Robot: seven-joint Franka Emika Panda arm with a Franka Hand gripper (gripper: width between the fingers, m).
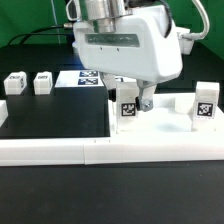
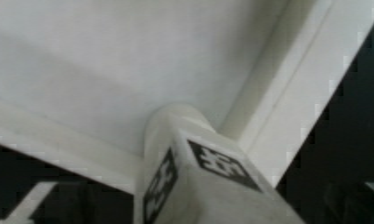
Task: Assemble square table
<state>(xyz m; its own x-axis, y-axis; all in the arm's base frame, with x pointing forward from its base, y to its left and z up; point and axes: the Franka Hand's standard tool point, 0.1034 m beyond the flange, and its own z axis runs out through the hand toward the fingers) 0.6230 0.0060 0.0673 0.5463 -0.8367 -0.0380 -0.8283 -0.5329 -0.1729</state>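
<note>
The square table's white slab (image 1: 165,125) lies flat at the exterior view's right, against the low white border wall (image 1: 110,152). One short white tagged leg post (image 1: 128,108) stands upright on the slab near its corner. My gripper (image 1: 132,102) hangs straight over this post, open, with a dark finger (image 1: 147,99) on either side of the post's top. In the wrist view the same leg (image 2: 209,160) rises from the slab (image 2: 113,70) beside its raised rim (image 2: 294,70). Another leg (image 1: 205,102) stands at the far right.
Two more tagged leg posts (image 1: 15,83) (image 1: 42,82) lie on the black tabletop at the exterior view's left. The marker board (image 1: 80,78) lies to the right of them, partly hidden by the arm. The border wall runs along the front.
</note>
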